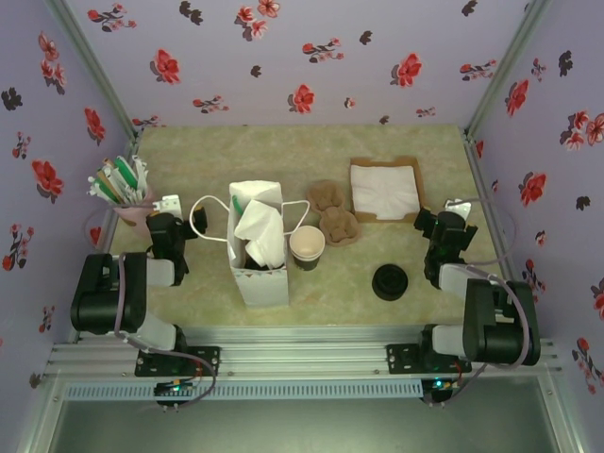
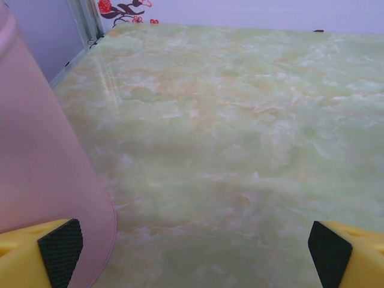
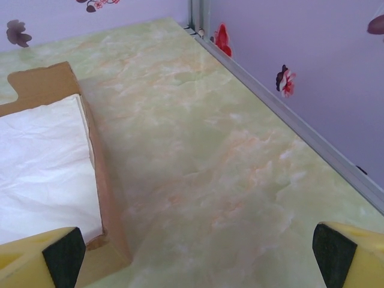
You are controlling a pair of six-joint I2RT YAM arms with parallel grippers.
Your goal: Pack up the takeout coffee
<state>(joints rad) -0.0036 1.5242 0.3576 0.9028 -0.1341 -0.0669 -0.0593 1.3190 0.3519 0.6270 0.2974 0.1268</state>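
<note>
Centrally, you have the white paper bag [image 1: 262, 283], holding crumpled white paper [image 1: 262, 234] and, low down, a dark shape that may be the takeout coffee [image 1: 247, 255]. It is mostly hidden, so you cannot tell.

- Just right of the bag: lidless cup [image 1: 307, 245], cream inside.
- Further right: black lids [image 1: 389, 281]; cardboard tray [image 3: 48, 78] holding napkins [image 1: 382, 191].
- Left of the bag: pink cup [image 1: 132, 212] of packets [image 1: 121, 179].
- Left gripper [image 2: 192, 252] and right gripper [image 3: 198, 255]: jaws wide apart, holding nothing.
</note>
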